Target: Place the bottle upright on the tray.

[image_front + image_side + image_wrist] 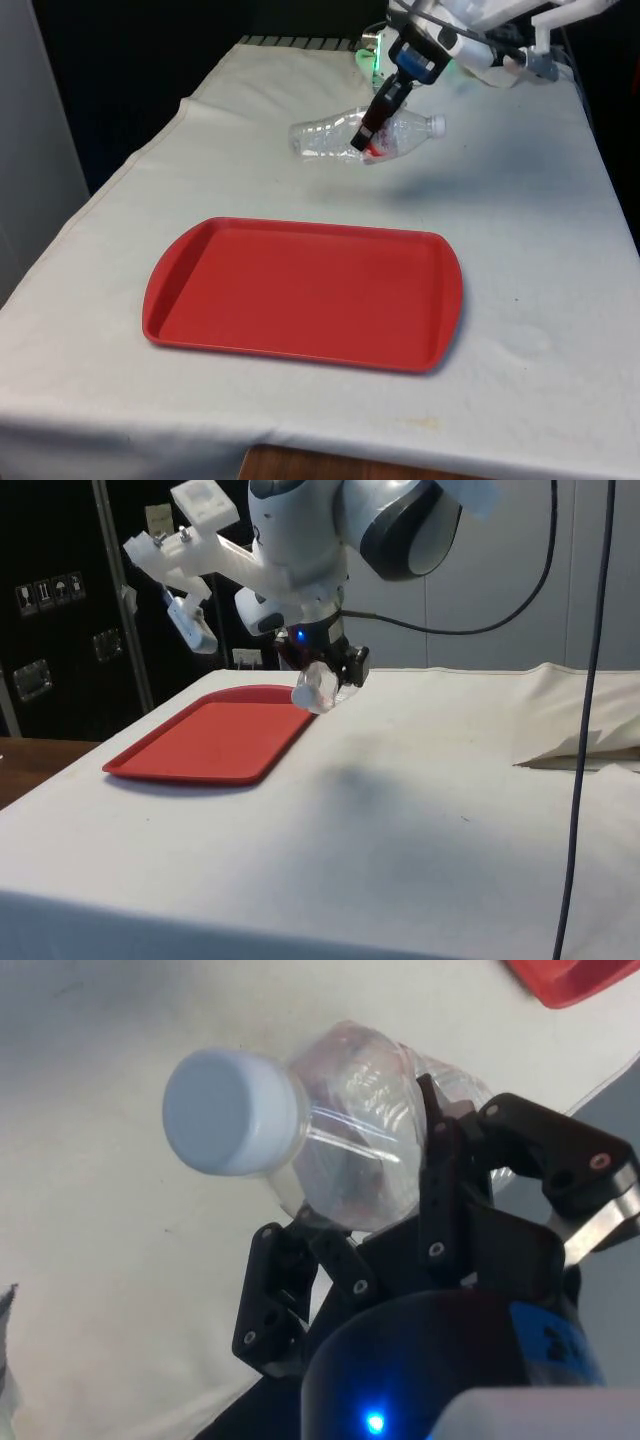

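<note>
Bottle (365,134) held sideways above the cloth, jaws of my gripper (366,141) clamped near its shoulder; needs turning cap-up before the red tray (300,292).

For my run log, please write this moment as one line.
gripper: shut on bottle | bottle: lifted, lying sideways, cap on | tray: empty, on table | step: bottle not yet on tray

a robotics lab; a white arm (300,540) on a cloth-covered table (520,300). black curtains (130,70) behind; dark cabinets (50,610), loose cables (580,680).
</note>
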Tool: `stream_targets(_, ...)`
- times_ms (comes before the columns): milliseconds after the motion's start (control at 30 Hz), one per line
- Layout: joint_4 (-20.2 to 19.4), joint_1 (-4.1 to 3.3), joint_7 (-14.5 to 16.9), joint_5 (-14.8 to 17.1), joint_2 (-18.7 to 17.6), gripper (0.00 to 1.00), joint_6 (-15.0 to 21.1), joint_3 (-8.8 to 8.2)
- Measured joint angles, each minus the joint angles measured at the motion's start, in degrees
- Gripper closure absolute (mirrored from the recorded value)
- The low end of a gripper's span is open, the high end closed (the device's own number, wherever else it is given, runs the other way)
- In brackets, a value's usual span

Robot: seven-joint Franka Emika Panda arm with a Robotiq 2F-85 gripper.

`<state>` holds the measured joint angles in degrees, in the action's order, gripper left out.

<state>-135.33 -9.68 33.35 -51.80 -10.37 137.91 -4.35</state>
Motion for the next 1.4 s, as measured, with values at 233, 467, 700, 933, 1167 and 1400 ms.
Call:
stream_targets(233,0.46,0.11,0.46,1.95,1.03,0.64,0.52,-0.52)
stream_targets(467,0.63,0.17,1.6,3.32,2.58,0.64,0.4,-1.26)
stream_targets(700,1.2,0.17,2.86,5.27,4.13,0.64,0.06,-1.89)
stream_targets(933,1.89,0.23,4.01,6.93,5.56,0.64,-0.63,-2.52)
stream_targets(1167,2.81,0.23,5.33,8.59,7.33,0.64,-2.01,-3.09)
stream_targets(1400,3.9,0.23,6.53,10.03,8.82,0.64,-3.5,-3.61)
